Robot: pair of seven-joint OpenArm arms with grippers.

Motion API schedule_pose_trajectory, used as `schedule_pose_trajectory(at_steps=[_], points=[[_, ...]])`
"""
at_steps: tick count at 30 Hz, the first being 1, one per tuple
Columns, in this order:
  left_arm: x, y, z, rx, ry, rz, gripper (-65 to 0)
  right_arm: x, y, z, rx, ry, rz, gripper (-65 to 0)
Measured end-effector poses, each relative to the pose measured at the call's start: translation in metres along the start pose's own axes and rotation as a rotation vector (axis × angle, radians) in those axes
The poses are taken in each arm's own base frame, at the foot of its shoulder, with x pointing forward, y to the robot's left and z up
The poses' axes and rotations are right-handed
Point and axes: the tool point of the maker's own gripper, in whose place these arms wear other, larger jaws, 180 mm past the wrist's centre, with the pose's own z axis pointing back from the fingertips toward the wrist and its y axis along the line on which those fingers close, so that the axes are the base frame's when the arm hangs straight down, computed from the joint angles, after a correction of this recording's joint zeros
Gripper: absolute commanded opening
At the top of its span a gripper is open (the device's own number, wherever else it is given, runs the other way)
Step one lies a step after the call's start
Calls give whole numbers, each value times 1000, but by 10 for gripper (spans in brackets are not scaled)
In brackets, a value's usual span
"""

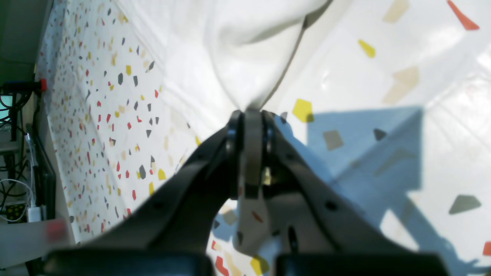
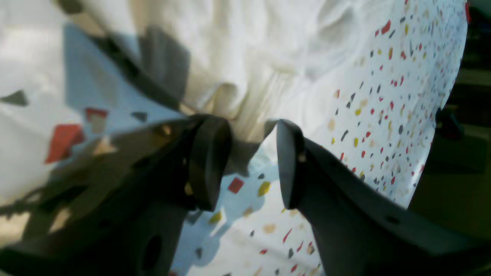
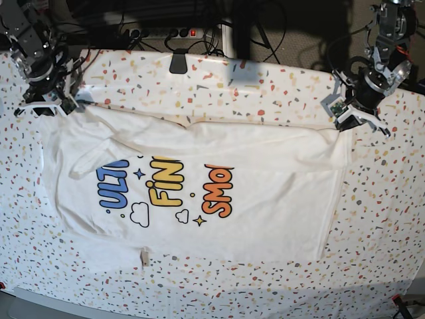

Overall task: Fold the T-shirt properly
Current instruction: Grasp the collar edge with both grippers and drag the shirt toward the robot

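Note:
The white T-shirt [image 3: 265, 199] lies spread on the table with its blue, yellow and orange print facing up. At the shirt's far right corner, my left gripper [image 3: 346, 118] is shut on a pinch of white cloth. The left wrist view shows the T-shirt [image 1: 245, 57] rising in a taut cone from the left gripper [image 1: 251, 113], just above the tablecloth. My right gripper [image 3: 63, 105] is at the shirt's far left corner. In the right wrist view the right gripper [image 2: 249, 122] stands open, with a bunched fold of the T-shirt [image 2: 249, 57] lying between its fingertips.
The speckled tablecloth [image 3: 265, 86] covers the whole table. A black clip [image 3: 178, 63] sits on the back edge, with a power strip [image 3: 166, 32] and cables behind it. The table's front edge runs along the bottom of the base view.

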Motion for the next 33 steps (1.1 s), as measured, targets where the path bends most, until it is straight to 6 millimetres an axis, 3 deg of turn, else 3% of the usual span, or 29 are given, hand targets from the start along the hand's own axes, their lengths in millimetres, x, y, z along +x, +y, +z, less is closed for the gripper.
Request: schedule_pose_trajectory(at_steps=[3, 7, 11, 15, 19, 25, 28, 33], points=[[0, 0, 0, 0, 0, 0, -650, 6, -4, -3, 16, -6, 16, -422], [-1, 0, 0, 0, 5, 0, -650, 5, 0, -3, 39, -2, 20, -650], [2, -3, 2, -1, -13, 67, -650, -6, -8, -3, -15, 55, -12, -650], [7, -12, 18, -16, -28, 46, -650, -22, -18, 3, -77, 137, 5, -650], [11, -22, 39, -59, -59, 103, -650, -32, -9, 16, -85, 159, 13, -650], [-7, -4, 66, -13, -37, 187, -650, -53, -3, 39, -163, 199, 77, -650], [-21, -9, 80, -15, -5, 208, -650, -62, 6, 48, -174, 208, 86, -650], [-19, -18, 94, -23, -38, 216, -650, -75, 13, 59, -188, 234, 95, -650]])
